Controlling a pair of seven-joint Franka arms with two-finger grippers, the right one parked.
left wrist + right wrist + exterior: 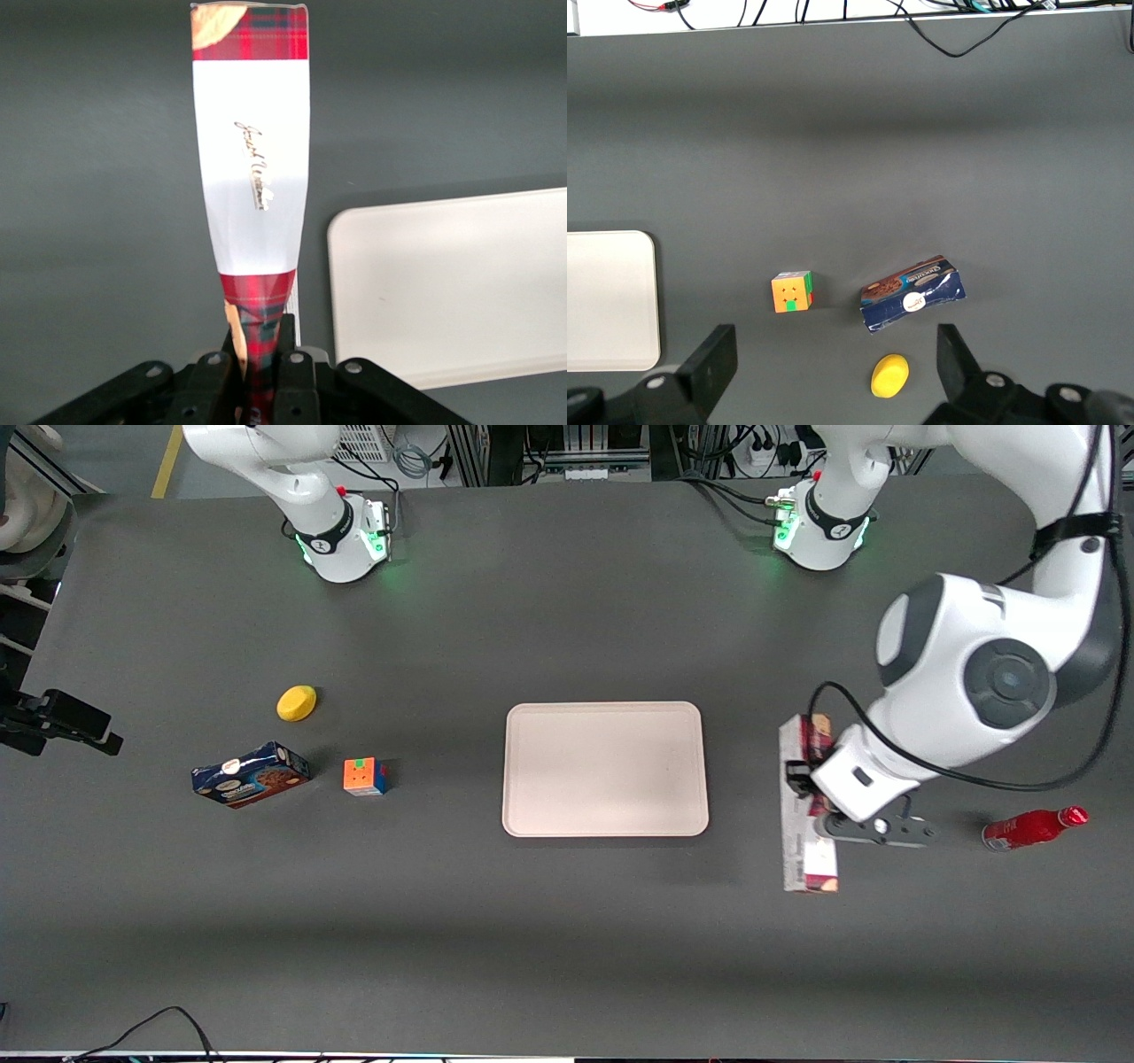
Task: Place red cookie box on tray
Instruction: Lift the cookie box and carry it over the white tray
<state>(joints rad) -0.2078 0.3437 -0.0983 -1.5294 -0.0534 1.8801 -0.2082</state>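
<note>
The red cookie box is a long slim plaid and white carton. It is held in the air beside the tray, toward the working arm's end of the table, with a strip of table between them. My left gripper is over the box's middle part, shut on it. In the left wrist view the fingers clamp the plaid part of the box, which stretches away from the gripper. The pale tray shows beside it. The box hangs well above the table.
A red bottle lies on its side close to the gripper, farther toward the working arm's end. A blue cookie box, a colour cube and a yellow object lie toward the parked arm's end.
</note>
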